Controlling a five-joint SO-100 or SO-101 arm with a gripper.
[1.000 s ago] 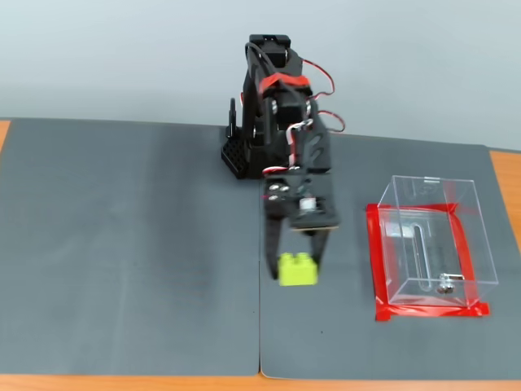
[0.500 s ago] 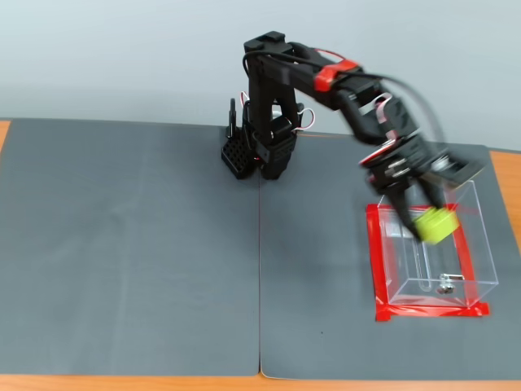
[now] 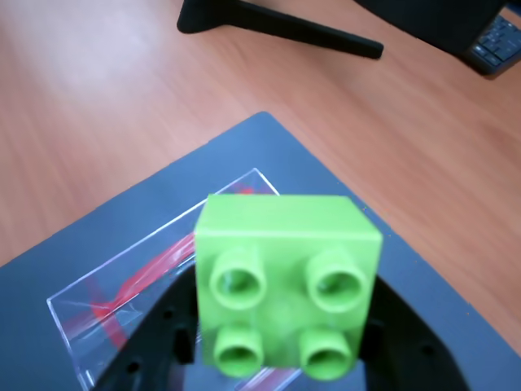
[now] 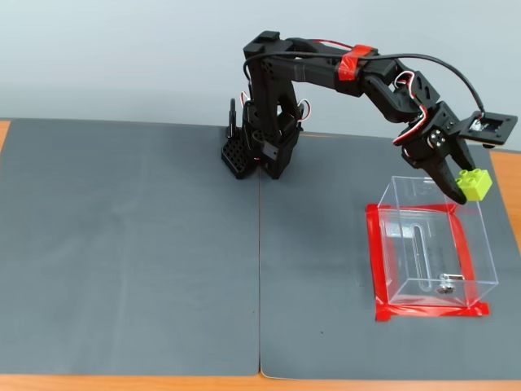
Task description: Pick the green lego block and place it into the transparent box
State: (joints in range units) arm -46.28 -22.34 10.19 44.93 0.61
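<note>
We see the gripper (image 4: 462,189) pinching the green lego block (image 4: 474,184) between its two black fingers (image 3: 151,342), studs facing the wrist camera. In the fixed view the block hangs in the air at the gripper's tip, just above the far right corner of the transparent box (image 4: 434,241). Below the gripper, the box stands on the grey mat (image 4: 130,244), red tape (image 4: 376,261) around its base.

Wall (image 4: 98,49): plain pale grey-blue; evenly lit
Worktop (image 4: 505,175): orange wood
Mats (image 4: 122,244): two dark grey, side by side
</note>
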